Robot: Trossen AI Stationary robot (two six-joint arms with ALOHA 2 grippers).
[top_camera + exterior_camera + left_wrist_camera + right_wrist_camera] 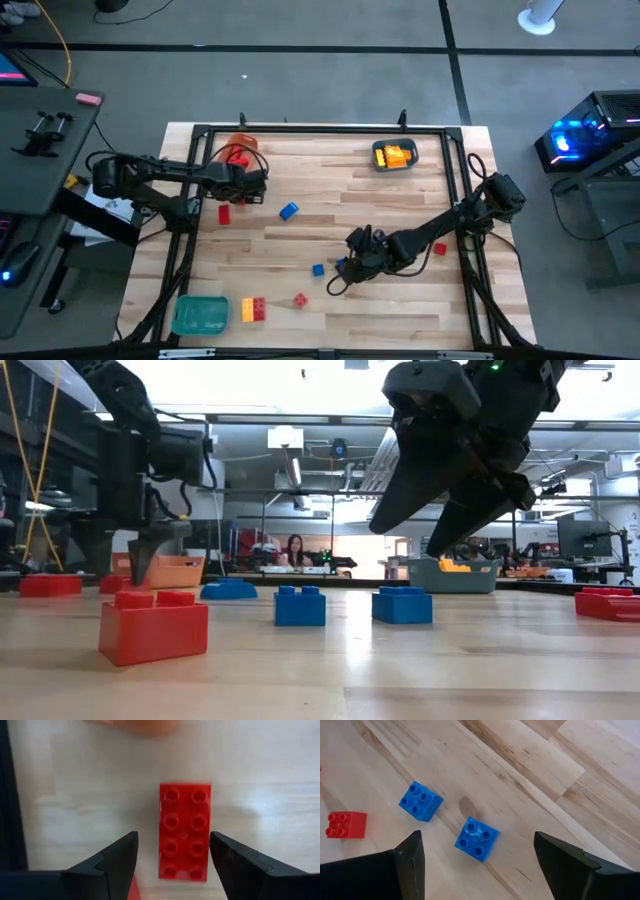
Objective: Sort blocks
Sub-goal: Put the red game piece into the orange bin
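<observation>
three blue blocks (289,211), both grippers (338,283) open

We see one tray (243,146) at the table's (330,320) far left, another tray (394,156) far right of centre, and a third tray (199,315) near left. Blocks (289,211) lie scattered between them; two joined blocks (253,309) sit just right of the near tray.

red brick (184,831), blue bricks (477,839) — pale wood table (400,210)
</observation>
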